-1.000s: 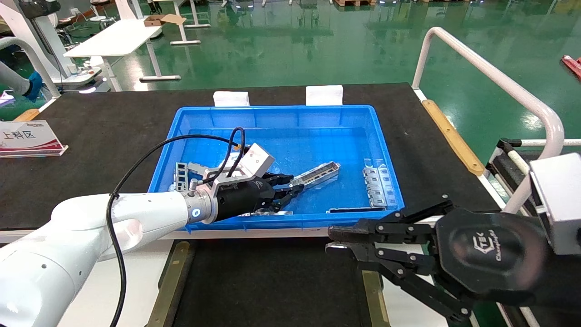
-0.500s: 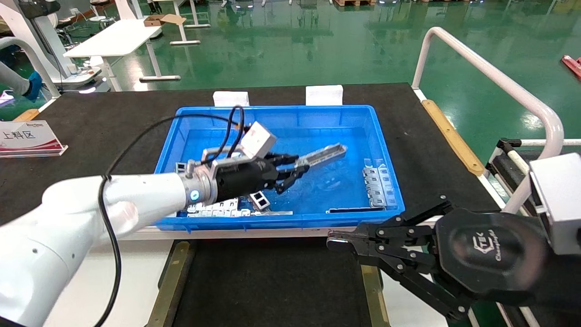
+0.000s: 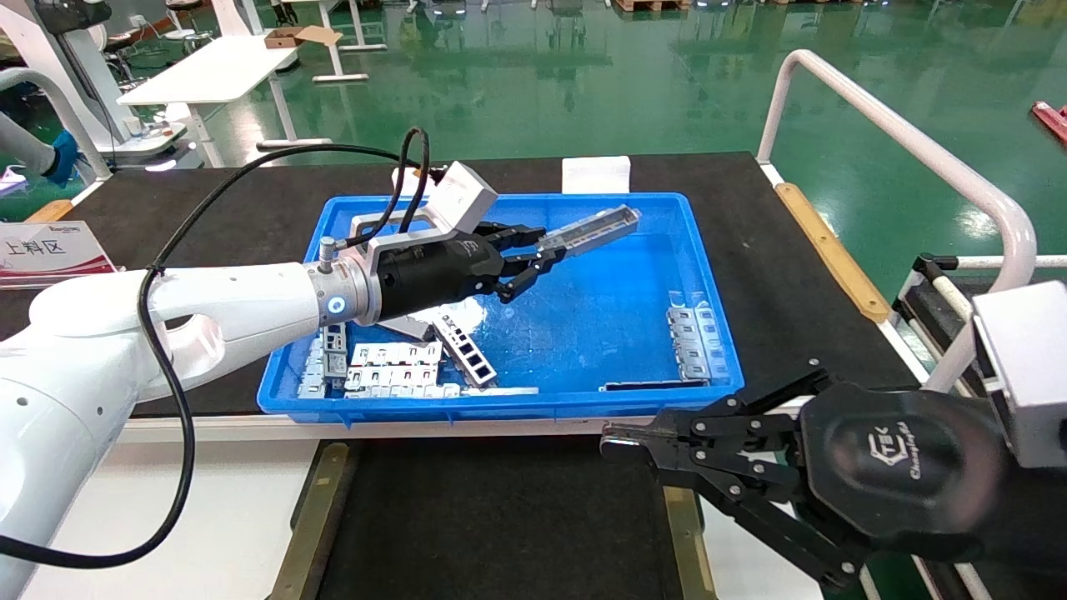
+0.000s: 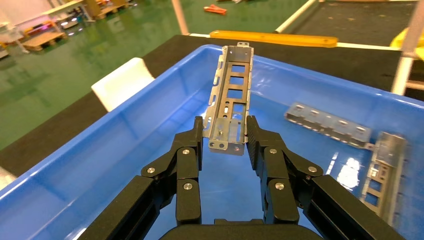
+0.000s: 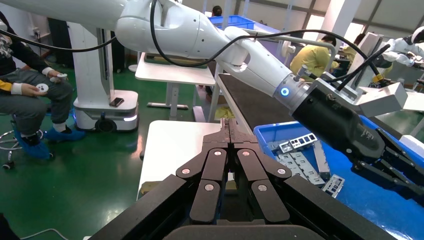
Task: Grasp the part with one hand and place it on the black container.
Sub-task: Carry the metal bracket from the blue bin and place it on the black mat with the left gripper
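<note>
Above the blue plastic bin [image 3: 708, 275], your left gripper [image 3: 533, 254] has its jaws clamped on the slim silver-grey metal U-channel part [image 3: 593, 227], held in the air. Carry step underway. Next: swing it to the matte black container [image 3: 492, 517]. Right gripper [image 3: 621, 442] parked, jaws together.

The left gripper [image 4: 225, 136] had its jaws closed on the near end of the part [image 4: 231, 99], one black finger against each side wall. The part ran straight out ahead of the jaws, open channel facing up, above the blue bin [image 4: 125, 135]. More metal strips [image 4: 330, 124] lay on the bin floor beyond the jaws, off to one side.
</note>
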You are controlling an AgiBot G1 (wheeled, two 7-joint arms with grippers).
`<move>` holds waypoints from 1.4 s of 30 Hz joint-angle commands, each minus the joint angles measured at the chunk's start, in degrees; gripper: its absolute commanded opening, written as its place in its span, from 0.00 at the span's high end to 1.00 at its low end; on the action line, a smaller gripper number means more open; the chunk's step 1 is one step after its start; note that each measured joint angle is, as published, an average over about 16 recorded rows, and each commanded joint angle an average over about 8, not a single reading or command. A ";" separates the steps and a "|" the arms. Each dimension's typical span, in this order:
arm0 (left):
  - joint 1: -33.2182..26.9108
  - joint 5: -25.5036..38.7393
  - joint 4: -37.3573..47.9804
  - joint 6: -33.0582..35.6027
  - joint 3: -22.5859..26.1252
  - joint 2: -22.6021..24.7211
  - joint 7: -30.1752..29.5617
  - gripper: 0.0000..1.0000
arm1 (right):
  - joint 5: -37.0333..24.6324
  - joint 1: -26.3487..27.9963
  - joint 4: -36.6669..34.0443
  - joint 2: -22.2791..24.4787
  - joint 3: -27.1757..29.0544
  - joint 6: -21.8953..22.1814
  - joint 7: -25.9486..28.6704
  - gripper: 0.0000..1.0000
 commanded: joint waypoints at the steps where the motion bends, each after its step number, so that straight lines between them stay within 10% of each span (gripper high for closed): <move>1: -0.33 -0.25 0.49 0.93 -0.01 -0.06 0.46 1.00 | 0.00 0.00 0.00 0.00 -0.01 0.00 0.00 1.00; 22: 3.74 -3.29 0.95 33.12 -0.79 -6.21 2.16 1.00 | 0.05 0.02 0.00 0.03 -0.08 0.03 -0.04 1.00; 42: 28.37 -14.30 -8.77 32.05 -2.25 -13.67 -3.80 1.00 | 0.10 0.03 0.00 0.06 -0.14 0.06 -0.07 1.00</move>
